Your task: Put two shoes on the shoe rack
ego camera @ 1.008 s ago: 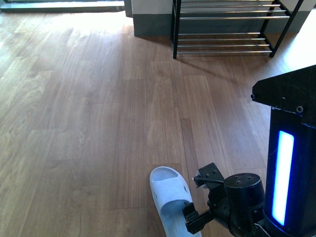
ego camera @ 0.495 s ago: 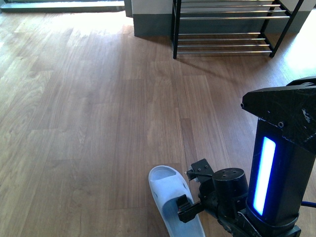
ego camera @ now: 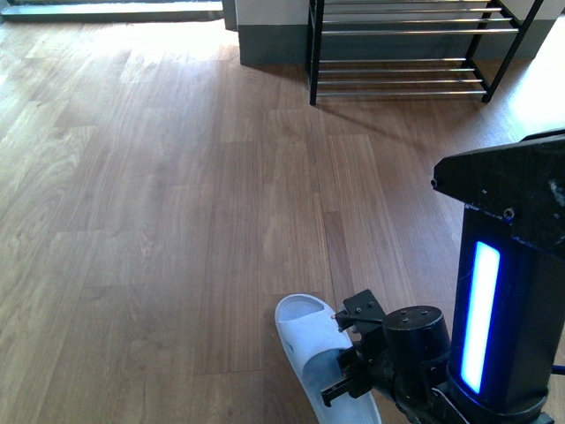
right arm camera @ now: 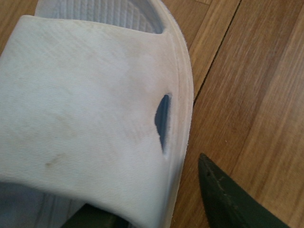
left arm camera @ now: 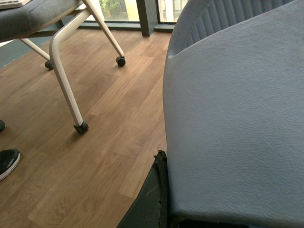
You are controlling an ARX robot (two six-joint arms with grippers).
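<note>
A pale blue rubber slide (ego camera: 313, 349) lies on the wood floor at the bottom of the front view. My right gripper (ego camera: 346, 358) is closing and low over it. In the right wrist view the slide's strap (right arm camera: 85, 118) with its side slit fills the frame; one finger (right arm camera: 228, 199) is outside the strap on the floor side, the other (right arm camera: 90, 221) is under the strap. The shoe rack (ego camera: 402, 49) stands at the far back, its rods bare. Both slides are in view. My left gripper (left arm camera: 159, 190) is shut on the other slide.
A grey-blue slide fills the right of the left wrist view. A white-legged chair on castors (left arm camera: 71, 95) stands beside it. A black shoe tip (left arm camera: 7, 161) shows at the edge. A grey wall base (ego camera: 269, 40) sits left of the rack.
My right gripper has closed in on the slide. The slide has shifted slightly to the right and nearer. The left arm shows no earlier frame.
</note>
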